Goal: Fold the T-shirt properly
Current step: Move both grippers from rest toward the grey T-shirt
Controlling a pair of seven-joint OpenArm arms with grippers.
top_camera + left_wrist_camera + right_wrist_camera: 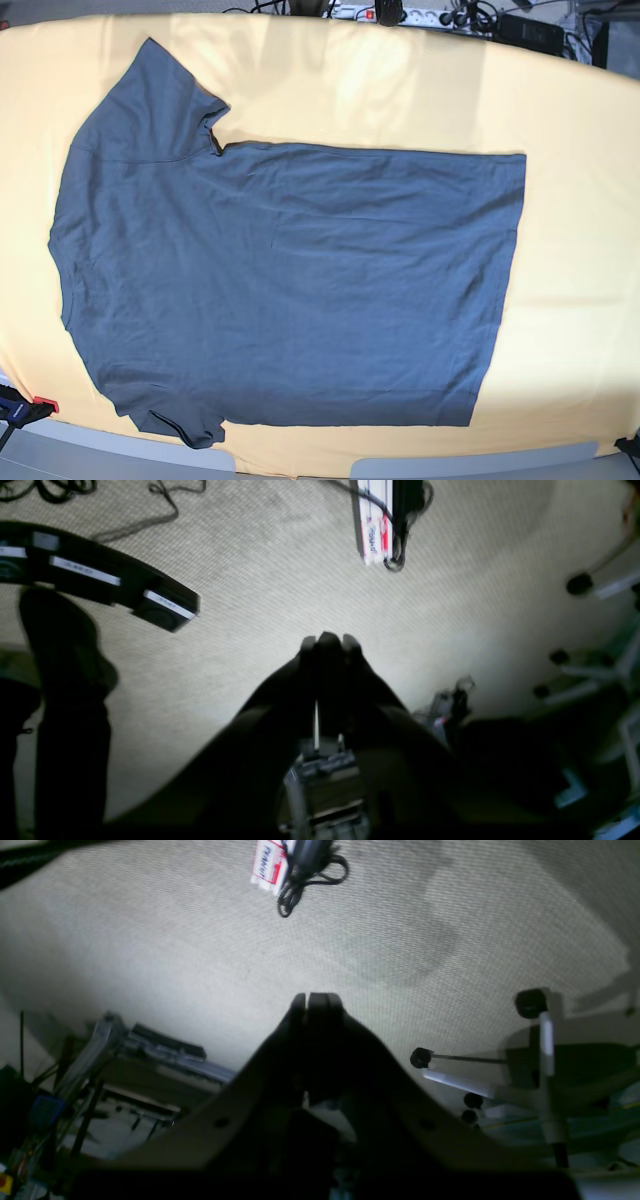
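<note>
Pressed together and empty, the left gripper in the left wrist view hangs over pale carpet, with a white power strip beyond its tips. Likewise the right gripper in the right wrist view has its jaws closed on nothing, a chair base off to one side. From the base view, the T-shirt lies spread flat across the yellow-orange tablecloth, collar end toward that cloth's left edge, hem toward its right.

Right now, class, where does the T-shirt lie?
In the base view, the T-shirt lies spread flat across the middle of the yellow-orange tablecloth, sleeves toward the left, hem toward the right.
</note>
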